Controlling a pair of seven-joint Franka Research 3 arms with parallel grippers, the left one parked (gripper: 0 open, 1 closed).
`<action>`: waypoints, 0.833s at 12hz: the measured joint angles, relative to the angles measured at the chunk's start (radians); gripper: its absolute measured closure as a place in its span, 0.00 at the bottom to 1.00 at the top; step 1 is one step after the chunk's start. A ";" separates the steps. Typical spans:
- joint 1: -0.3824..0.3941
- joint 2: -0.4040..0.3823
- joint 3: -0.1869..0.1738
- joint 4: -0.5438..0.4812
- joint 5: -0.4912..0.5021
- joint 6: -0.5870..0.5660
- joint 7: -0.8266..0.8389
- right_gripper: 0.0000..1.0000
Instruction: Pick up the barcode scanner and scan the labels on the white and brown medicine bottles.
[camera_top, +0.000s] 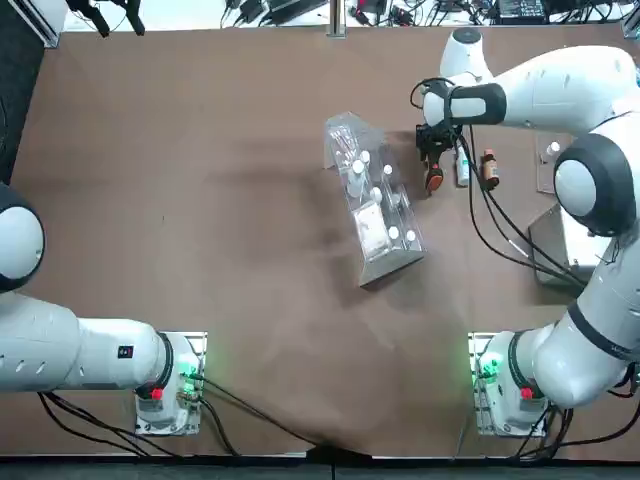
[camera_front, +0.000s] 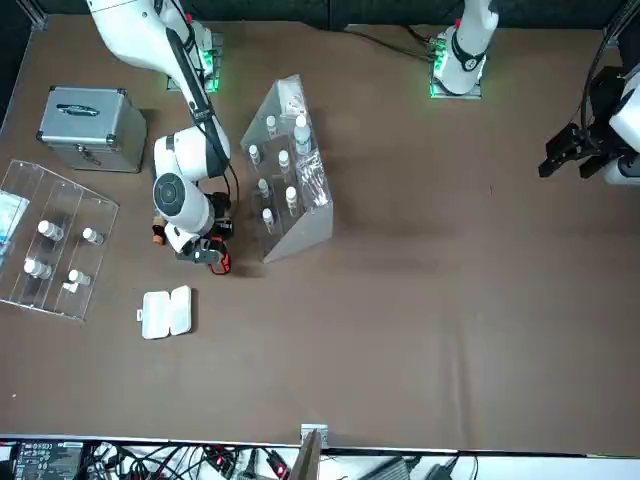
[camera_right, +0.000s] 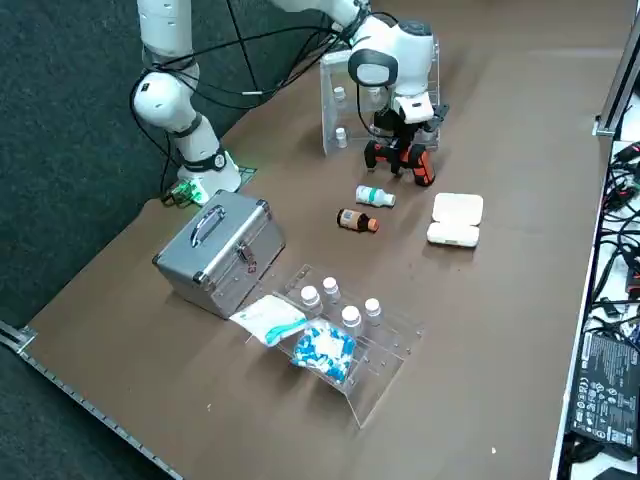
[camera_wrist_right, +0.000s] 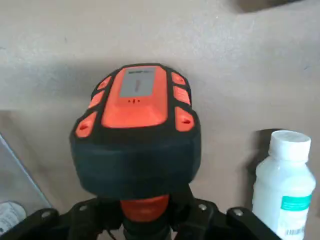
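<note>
The barcode scanner (camera_wrist_right: 137, 135), black with an orange-red face and handle, fills the right wrist view. My right gripper (camera_wrist_right: 146, 216) is shut on its handle. From overhead the gripper (camera_top: 432, 152) hangs over the scanner (camera_top: 434, 179), right of the clear rack. The white bottle (camera_top: 462, 170) lies just right of the scanner, and the brown bottle (camera_top: 489, 168) lies beyond it. In the right side view the scanner (camera_right: 420, 164) sits low under the gripper (camera_right: 403, 143), with the white bottle (camera_right: 375, 196) and brown bottle (camera_right: 357, 220) lying on the table nearby. I cannot tell whether the scanner is off the table.
A clear rack (camera_top: 372, 200) of white-capped vials stands tilted left of the scanner. A silver case (camera_right: 220, 250), a clear tray (camera_right: 345, 340) with vials and packets, and a white clamshell case (camera_right: 455, 220) lie on the right arm's side of the table.
</note>
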 joint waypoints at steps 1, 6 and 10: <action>0.000 0.002 0.000 -0.001 0.000 0.000 0.000 0.57; 0.003 -0.009 0.000 0.018 0.000 0.003 0.015 0.13; 0.003 -0.078 -0.002 0.077 -0.002 -0.084 0.017 0.00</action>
